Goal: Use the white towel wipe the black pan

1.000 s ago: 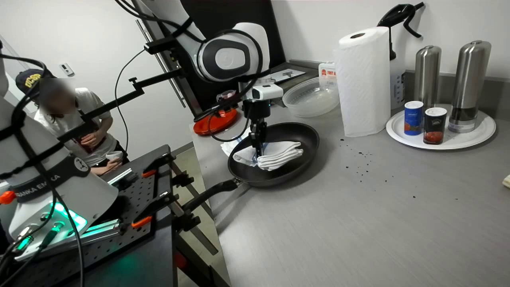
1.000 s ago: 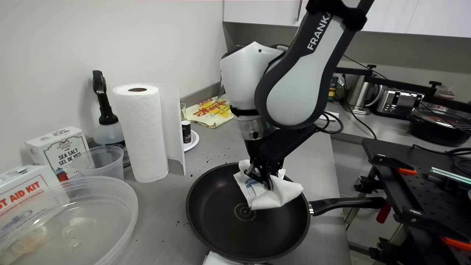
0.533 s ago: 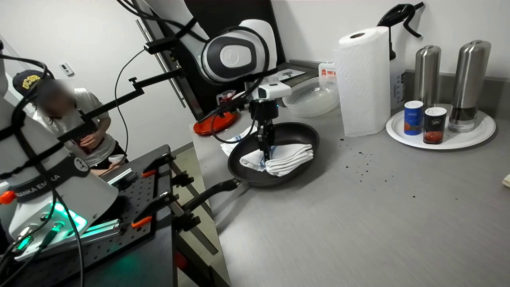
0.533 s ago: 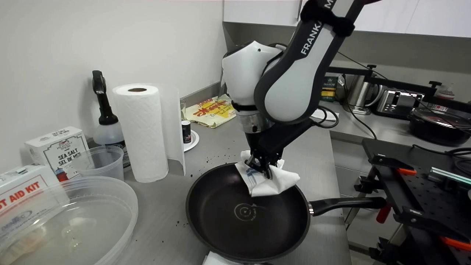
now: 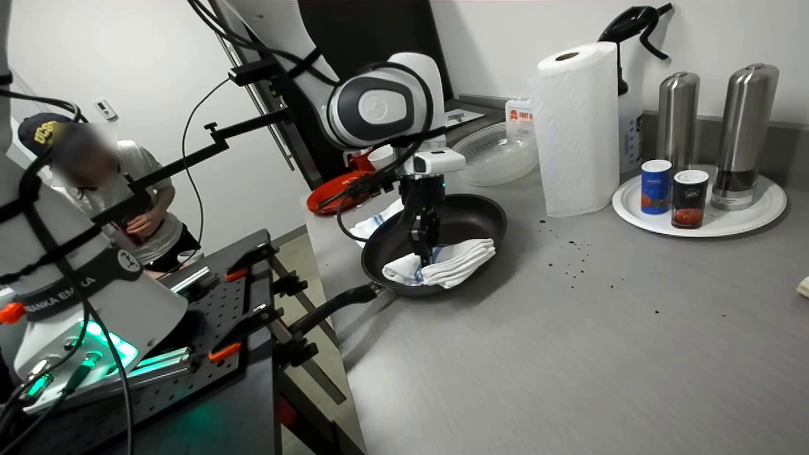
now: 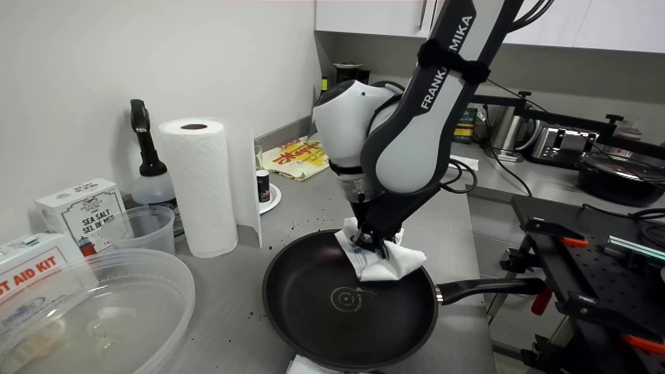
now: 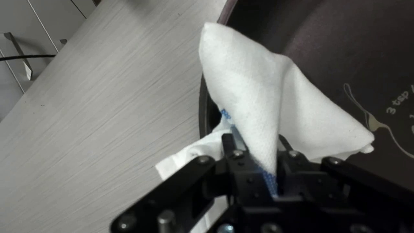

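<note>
The pan (image 6: 332,317) sits on the worktop (image 5: 569,366), the towel (image 6: 392,262) in the tool (image 7: 255,144) over its rim; to its right, in an exterior view, a paper roll (image 5: 575,133), then a plate (image 5: 727,223) with canisters (image 5: 656,186).

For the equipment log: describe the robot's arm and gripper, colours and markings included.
The arm is white and light grey with black trim and rounded joints. White FRANKA EMIKA lettering runs along one link, partly covered by a black strap. Black cables drape over it. The gripper is black, with jointed links and silvery screw heads.
</note>
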`<state>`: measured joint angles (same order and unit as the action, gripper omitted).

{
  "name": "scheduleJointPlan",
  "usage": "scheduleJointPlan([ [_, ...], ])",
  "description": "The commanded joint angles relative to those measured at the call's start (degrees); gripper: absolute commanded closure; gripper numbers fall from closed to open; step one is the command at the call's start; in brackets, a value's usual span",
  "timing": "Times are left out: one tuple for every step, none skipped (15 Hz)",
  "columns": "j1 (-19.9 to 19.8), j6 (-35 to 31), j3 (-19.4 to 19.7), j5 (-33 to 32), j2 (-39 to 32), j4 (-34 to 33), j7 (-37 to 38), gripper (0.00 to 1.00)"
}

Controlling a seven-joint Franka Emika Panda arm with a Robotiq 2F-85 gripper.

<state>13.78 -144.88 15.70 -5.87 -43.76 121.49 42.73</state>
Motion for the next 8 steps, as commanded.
scheduleJointPlan([
  [0.5,0.24,0.35,-0.62,-2.4,-2.09,1.74,0.95],
  [-0.02,0.91,0.06,-0.11,-2.77,-2.49,1.52,0.95],
  [-0.24,1.29,0.12,0.18,-2.87,-2.58,1.65,0.95],
  [-0.26,1.46,0.33,0.28,-2.81,-2.43,2.02,0.95],
  [-0.37,1.58,0.41,0.39,-2.7,-2.28,2.43,0.95],
  [-0.31,1.7,0.61,0.24,-2.73,-2.26,2.88,0.95],
  [-0.2,1.81,0.83,-0.04,-2.9,-2.32,3.23,0.95],
  [-0.18,2.01,0.9,-0.2,-3.19,-2.5,3.49,0.95],
])
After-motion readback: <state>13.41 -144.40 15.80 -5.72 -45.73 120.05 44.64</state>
